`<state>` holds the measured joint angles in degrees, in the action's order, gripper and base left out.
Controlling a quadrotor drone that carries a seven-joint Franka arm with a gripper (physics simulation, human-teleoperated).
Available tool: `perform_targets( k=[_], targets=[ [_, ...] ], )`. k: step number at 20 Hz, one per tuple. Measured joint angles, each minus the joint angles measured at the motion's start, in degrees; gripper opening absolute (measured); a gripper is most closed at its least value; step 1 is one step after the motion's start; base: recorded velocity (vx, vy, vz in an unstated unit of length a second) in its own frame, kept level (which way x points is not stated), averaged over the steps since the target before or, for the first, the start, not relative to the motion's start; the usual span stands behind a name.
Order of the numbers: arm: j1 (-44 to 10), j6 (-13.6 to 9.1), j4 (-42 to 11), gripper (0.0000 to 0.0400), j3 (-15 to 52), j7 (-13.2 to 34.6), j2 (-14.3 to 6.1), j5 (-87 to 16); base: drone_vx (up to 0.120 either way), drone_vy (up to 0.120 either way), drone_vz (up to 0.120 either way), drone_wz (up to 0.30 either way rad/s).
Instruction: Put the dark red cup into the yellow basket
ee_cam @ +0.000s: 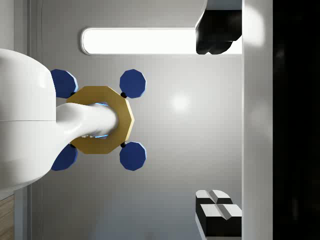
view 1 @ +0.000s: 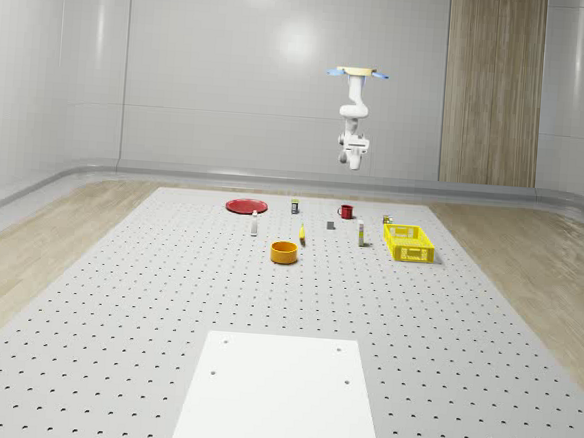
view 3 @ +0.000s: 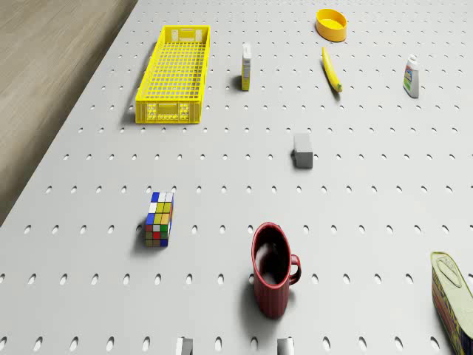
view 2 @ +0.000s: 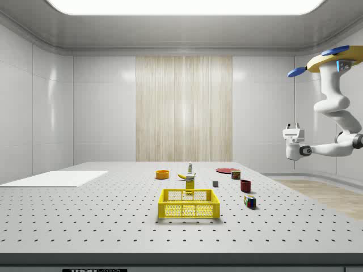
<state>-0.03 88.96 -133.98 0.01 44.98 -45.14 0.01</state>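
The dark red cup (view 3: pixel 272 268) stands upright on the perforated table, handle to one side; it also appears at the far end in the whole-scene view (view 1: pixel 346 212) and in the side view (view 2: pixel 245 185). The yellow basket (view 3: pixel 175 72) (view 1: pixel 408 243) (view 2: pixel 188 204) sits apart from it, with a Rubik's cube (view 3: pixel 160 219) between them. The drone (view 1: pixel 357 73) (view 2: pixel 334 59) hovers high beyond the table's far edge. My gripper (view 2: pixel 294 126) (ee_cam: pixel 220 125) is turned upward toward the drone, well above the cup, open and holding nothing.
Around the cup lie a grey block (view 3: pixel 302 150), a can (view 3: pixel 451 296), a carton (view 3: pixel 247 66), a banana (view 3: pixel 332 69), an orange bowl (view 3: pixel 332 24) and a bottle (view 3: pixel 412 76). A red plate (view 1: pixel 245 206) lies farther left. A white panel (view 1: pixel 278 393) covers the near table.
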Motion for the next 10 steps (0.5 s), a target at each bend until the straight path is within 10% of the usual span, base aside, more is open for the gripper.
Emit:
perform_targets(
  k=[10],
  targets=[
    [-0.2, -8.3, 11.8, 0.0400, 0.1, -0.1, 3.1, 0.1, 0.100, 0.000, 0.000, 0.000]
  ],
)
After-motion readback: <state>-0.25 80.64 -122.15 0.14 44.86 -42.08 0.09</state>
